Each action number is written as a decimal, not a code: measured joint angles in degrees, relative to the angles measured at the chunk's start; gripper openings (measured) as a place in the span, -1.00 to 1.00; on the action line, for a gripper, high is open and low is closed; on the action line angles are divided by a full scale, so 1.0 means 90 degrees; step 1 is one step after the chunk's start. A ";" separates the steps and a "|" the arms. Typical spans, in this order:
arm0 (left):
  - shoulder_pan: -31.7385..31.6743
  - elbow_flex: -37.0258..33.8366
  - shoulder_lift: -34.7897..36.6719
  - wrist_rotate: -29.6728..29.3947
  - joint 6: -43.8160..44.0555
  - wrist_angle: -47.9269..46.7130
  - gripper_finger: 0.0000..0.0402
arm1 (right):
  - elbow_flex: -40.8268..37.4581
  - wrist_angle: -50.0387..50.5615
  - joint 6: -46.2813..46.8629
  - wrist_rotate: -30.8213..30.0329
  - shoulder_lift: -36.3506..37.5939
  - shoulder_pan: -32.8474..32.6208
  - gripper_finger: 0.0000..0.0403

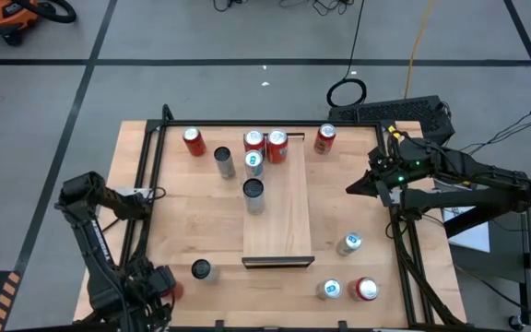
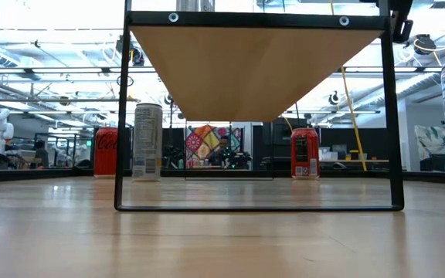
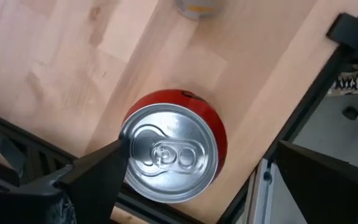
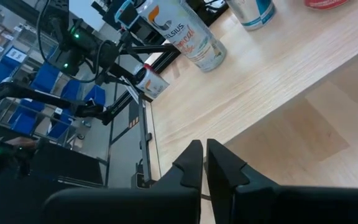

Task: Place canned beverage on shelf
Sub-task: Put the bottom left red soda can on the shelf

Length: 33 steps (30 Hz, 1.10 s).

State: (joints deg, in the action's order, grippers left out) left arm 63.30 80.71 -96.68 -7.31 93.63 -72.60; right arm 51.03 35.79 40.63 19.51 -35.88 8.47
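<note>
the left claw (image 3: 191, 180) hangs wide open over a red can (image 3: 174, 151) at the near left corner of the table (image 1: 192, 207), one finger (image 3: 98, 177) just beside the can's silver top and the other out past its far side; it has no grip on the can, which stands upright on the wood close to the black frame edge. just beyond that can stands a dark-topped can (image 1: 201, 269). farther out, toward the middle of the table, lies the shelf (image 1: 284, 217), a long pale board with a dark strip at its near end; a tall silver can (image 1: 254, 195) stands at its left edge and two red cans (image 1: 265, 144) at its far end. the right claw (image 4: 204, 163) waits pinched shut and empty at the right side of the table, well apart.
</note>
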 joint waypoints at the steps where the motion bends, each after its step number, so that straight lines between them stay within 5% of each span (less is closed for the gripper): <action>1: -0.0033 -0.0010 0.0000 0.0000 -0.0005 0.0010 0.99 | 0.0000 0.0002 -0.0012 0.0000 -0.0002 0.0000 -1.00; 26: -0.0456 0.0757 -0.0027 0.0794 0.0063 0.0288 0.99 | 0.0000 0.0003 -0.0136 0.0005 -0.0004 0.0002 -1.00; 33: -0.0836 0.1307 -0.0001 0.1040 0.0579 -0.0868 0.99 | 0.0000 0.0005 -0.0237 0.0005 -0.0004 0.0002 -1.00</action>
State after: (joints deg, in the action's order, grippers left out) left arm 55.77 92.47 -96.69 2.04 98.84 -80.42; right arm 51.03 35.83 38.49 19.55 -35.91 8.49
